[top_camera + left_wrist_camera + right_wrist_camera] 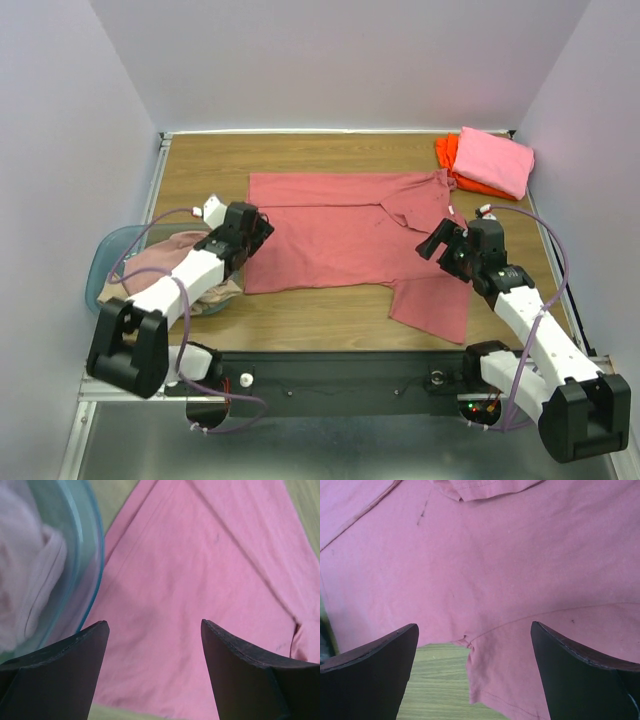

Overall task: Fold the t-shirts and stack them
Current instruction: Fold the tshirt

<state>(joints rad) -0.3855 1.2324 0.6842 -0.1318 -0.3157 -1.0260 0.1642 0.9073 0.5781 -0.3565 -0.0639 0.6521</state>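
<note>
A large salmon-red t-shirt (340, 235) lies spread flat on the wooden table, its far sleeve folded in near the collar and its near sleeve (435, 300) hanging toward the front edge. My left gripper (255, 232) is open above the shirt's left edge (200, 580). My right gripper (440, 245) is open above the armpit seam (467, 641) on the right side. A folded bright pink shirt (495, 160) lies on a folded orange one (448, 152) at the back right. Pale pink and beige shirts (170, 258) sit in the basket.
A translucent blue-green basket (105, 265) stands at the left edge; its rim shows in the left wrist view (92, 555). Bare wood (320, 315) lies in front of the shirt. Walls enclose the table at the back and sides.
</note>
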